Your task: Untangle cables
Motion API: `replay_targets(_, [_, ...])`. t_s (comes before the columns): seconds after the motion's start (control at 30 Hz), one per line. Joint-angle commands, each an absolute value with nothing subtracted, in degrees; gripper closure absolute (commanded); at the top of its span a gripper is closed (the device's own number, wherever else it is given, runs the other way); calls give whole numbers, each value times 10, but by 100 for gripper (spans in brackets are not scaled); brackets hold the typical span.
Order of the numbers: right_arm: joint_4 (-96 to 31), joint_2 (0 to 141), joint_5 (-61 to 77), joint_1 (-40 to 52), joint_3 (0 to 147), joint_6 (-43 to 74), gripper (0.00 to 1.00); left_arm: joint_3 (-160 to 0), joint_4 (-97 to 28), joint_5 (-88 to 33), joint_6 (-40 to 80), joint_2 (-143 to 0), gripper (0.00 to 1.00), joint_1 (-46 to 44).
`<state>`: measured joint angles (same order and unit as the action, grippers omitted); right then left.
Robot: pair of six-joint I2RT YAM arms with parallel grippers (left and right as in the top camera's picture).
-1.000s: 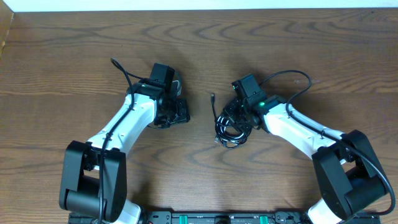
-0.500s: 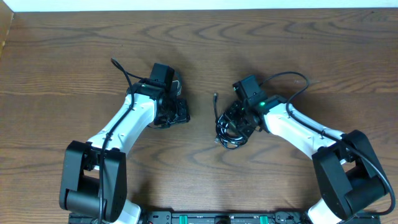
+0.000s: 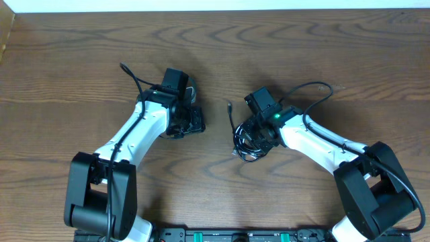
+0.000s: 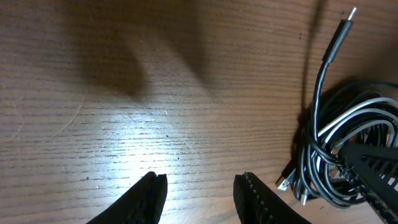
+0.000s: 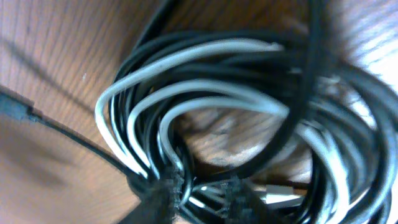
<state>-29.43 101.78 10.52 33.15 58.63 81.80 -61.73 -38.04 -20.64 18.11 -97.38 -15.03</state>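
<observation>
On tabletop (image 3: 302, 54), rt of centre, cables (image 3: 250, 142) lay in one tangled blk/wht bundle. R fingers (image 5: 160, 199) sat in it, strands between them; grip couldn't be told. L fingers (image 4: 149, 196) gaped empty near bundle.

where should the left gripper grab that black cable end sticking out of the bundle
I'd take the black cable end on its straight stretch just behind the plug, coming in from the bare-table side with the left gripper. There it stands free of the bundle, with no other cord crossing it.
</observation>
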Motion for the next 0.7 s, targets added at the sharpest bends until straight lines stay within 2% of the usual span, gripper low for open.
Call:
replay_targets(0.0, [-297, 1022, 58, 335, 590, 802, 89, -622, -381, -200, 176, -968, 59, -148])
replay_targets(0.13, [-296, 1022, 46, 335, 590, 761, 92, -622, -381, -200, 176, -968, 59, -148])
replay_targets(0.43, [-292, 1022, 67, 335, 590, 762, 72, -622, -381, -200, 176, -968, 59, -148])
replay_targets(0.67, [-291, 1022, 77, 335, 590, 763, 70, -622, -381, -200, 176, -968, 58, -148])
